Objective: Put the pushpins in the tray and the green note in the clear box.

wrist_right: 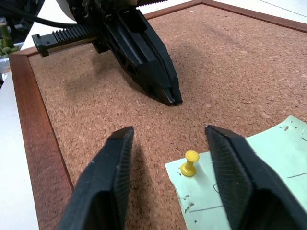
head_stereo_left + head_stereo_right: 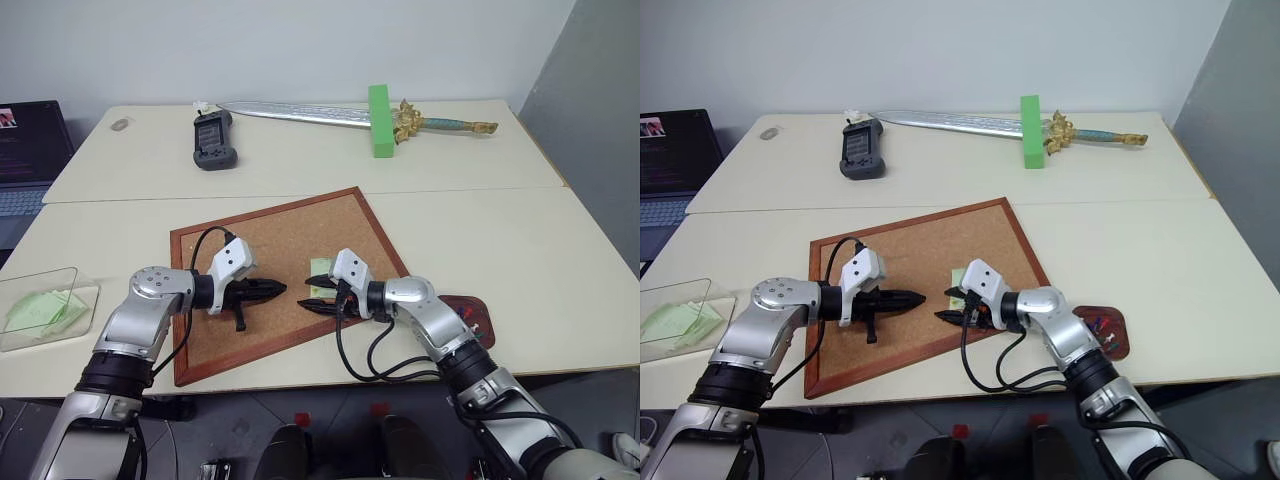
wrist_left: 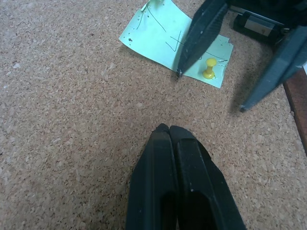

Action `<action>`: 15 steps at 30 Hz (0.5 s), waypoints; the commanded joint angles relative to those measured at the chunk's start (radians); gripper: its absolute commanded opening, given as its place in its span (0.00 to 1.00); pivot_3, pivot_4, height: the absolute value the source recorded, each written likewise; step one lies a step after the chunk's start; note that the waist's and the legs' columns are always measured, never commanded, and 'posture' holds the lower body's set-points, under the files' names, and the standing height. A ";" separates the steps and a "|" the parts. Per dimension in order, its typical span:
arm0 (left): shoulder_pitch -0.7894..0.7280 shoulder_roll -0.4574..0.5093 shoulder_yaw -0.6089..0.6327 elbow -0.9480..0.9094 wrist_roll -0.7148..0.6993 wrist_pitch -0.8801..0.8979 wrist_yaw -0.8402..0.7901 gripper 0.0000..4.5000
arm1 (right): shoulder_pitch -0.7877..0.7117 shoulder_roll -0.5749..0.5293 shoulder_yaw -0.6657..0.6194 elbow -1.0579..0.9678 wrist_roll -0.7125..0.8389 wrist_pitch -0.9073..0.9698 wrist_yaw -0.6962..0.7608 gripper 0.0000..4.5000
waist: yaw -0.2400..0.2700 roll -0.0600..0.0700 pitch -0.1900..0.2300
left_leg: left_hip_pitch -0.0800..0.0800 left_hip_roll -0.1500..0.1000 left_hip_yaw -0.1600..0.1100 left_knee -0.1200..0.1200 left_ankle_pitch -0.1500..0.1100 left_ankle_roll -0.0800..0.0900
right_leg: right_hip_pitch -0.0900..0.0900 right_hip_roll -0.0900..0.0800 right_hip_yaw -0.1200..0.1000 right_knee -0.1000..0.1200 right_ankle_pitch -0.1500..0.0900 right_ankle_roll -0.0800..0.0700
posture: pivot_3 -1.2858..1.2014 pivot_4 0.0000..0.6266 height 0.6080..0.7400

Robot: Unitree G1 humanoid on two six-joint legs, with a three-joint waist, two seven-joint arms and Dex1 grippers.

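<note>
Green note [image 3: 169,36]: pale green slip lying flat on the corkboard [image 2: 285,240], toward the board's 4 o'clock corner in the head view. Its long axis runs roughly from 10 o'clock to 4 o'clock in my left wrist view. Faint pen lines cross its face.

Yellow pushpin [image 1: 190,163]: standing upright in the note near one corner, head up. My wrist views show it plainly; in the head views it is too small to make out.

My right gripper [image 1: 169,158]: fingers apart, one on each side of the yellow pushpin, not touching it; tips close above the board. In the head view it points toward 9 o'clock, over the near edge of the note.

My left gripper [image 3: 165,129]: fingers pressed together, holding nothing, tips low over bare cork, pointing toward 3 o'clock at the right gripper, a short gap between them.

Tray [image 2: 1118,322]: dark reddish-brown dish on the table just off the board's 4 o'clock corner, partly behind my right arm. Pushpins [image 2: 1100,327] with red and blue heads lie in it, seen in the right eye view.

Clear box [image 2: 40,300]: at the table's 9 o'clock edge, well apart from the board, with pale green paper inside.

Far table, 12 o'clock: toy sword [image 2: 330,115], bright green foam block [image 2: 379,120] across it, dark handheld device [image 2: 214,140]. Laptop [image 2: 25,150] at 10 o'clock.
</note>
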 commanded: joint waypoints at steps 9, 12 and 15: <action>0.023 0.008 -0.031 -0.001 0.018 0.012 -0.015 0.00 | -0.010 0.017 -0.039 0.025 -0.003 -0.021 0.002 0.00 | 0.000 0.000 0.000 | 0.000 0.000 0.000 0.000 0.000 0.000 | 0.000 0.000 0.000 0.000 0.000 0.000 | 0.52 0.24 1.00; 0.023 0.007 -0.032 0.000 0.018 0.010 -0.016 0.00 | -0.012 0.018 -0.044 0.034 -0.008 -0.028 -0.003 0.00 | 0.000 0.000 0.000 | 0.000 0.000 0.000 0.000 0.000 0.000 | 0.000 0.000 0.000 0.000 0.000 0.000 | 0.52 0.24 1.00; 0.021 0.006 -0.033 0.002 0.018 0.009 -0.016 0.00 | -0.010 0.012 -0.043 0.025 -0.011 -0.035 0.000 0.00 | -0.001 0.000 0.000 | 0.000 0.000 0.000 0.000 0.000 0.000 | 0.000 0.000 0.000 0.000 0.000 0.000 | 0.52 0.24 1.00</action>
